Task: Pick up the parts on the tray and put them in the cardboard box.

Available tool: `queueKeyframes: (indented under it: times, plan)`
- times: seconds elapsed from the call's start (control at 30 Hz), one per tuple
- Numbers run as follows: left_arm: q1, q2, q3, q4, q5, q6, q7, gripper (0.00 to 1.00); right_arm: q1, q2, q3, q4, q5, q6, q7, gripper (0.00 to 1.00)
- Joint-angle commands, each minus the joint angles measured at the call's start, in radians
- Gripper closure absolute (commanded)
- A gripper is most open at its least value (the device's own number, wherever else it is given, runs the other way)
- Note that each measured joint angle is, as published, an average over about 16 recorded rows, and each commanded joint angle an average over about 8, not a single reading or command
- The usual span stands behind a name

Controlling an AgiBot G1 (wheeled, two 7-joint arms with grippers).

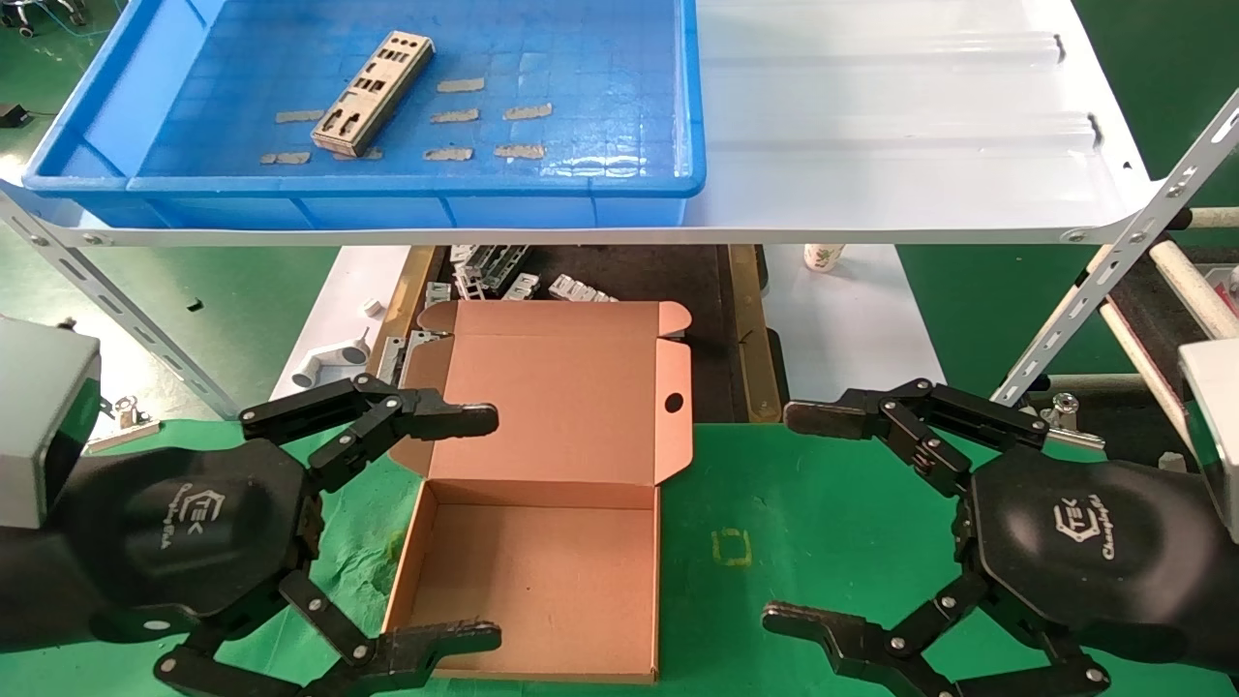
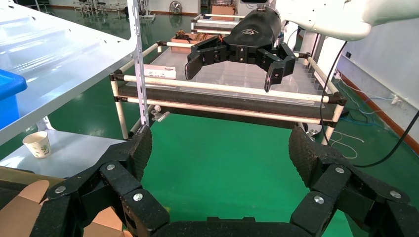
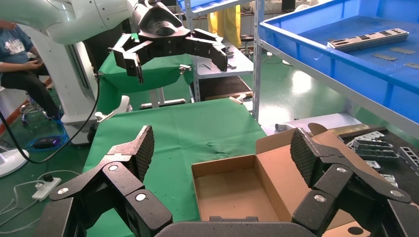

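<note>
One part (image 1: 372,93) lies in the tray (image 1: 407,184); box (image 1: 542,561) open; left gripper (image 1: 479,528) and right gripper (image 1: 799,518) hover spread, empty.

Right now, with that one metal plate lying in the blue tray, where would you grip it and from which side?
Probably from above, pinching across the short width of the plate near its middle. It lies flat and slanted on the floor of the tray, so turn the wrist to match. The left hand is open and on its side.

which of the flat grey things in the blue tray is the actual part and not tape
The long punched metal plate lying diagonally at the tray's left-centre. It has round and square cutouts and raised edges; the small grey tape scraps around it are plain.
</note>
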Motion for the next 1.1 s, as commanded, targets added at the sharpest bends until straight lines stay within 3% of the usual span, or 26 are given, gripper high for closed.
queueKeyframes:
  times: [0.03, 0.43, 0.47, 0.7, 0.73, 0.9, 1.1]
  plan:
    - [0.0, 0.0, 0.0, 0.0, 0.0, 0.0, 0.0, 0.0, 0.0, 0.0, 0.0, 0.0, 0.0, 0.0, 0.0, 0.0]
    - [0.0, 0.0, 0.0, 0.0, 0.0, 0.0, 0.0, 0.0, 0.0, 0.0, 0.0, 0.0, 0.0, 0.0, 0.0, 0.01]
    - [0.0, 0.0, 0.0, 0.0, 0.0, 0.0, 0.0, 0.0, 0.0, 0.0, 0.0, 0.0, 0.0, 0.0, 0.0, 0.08]
    - [-0.005, 0.003, -0.004, 0.003, 0.011, -0.022, 0.007, 0.0, 0.0, 0.0, 0.0, 0.0, 0.0, 0.0, 0.0, 0.95]
    - [-0.007, 0.006, -0.005, 0.005, 0.015, -0.033, 0.009, 0.0, 0.0, 0.0, 0.0, 0.0, 0.0, 0.0, 0.0, 1.0]
    - [-0.045, 0.042, -0.008, 0.035, 0.06, -0.132, 0.015, 0.0, 0.0, 0.0, 0.0, 0.0, 0.0, 0.0, 0.0, 1.0]
    - [-0.185, 0.126, 0.011, 0.145, 0.163, -0.267, 0.027, 0.0, 0.0, 0.0, 0.0, 0.0, 0.0, 0.0, 0.0, 1.0]
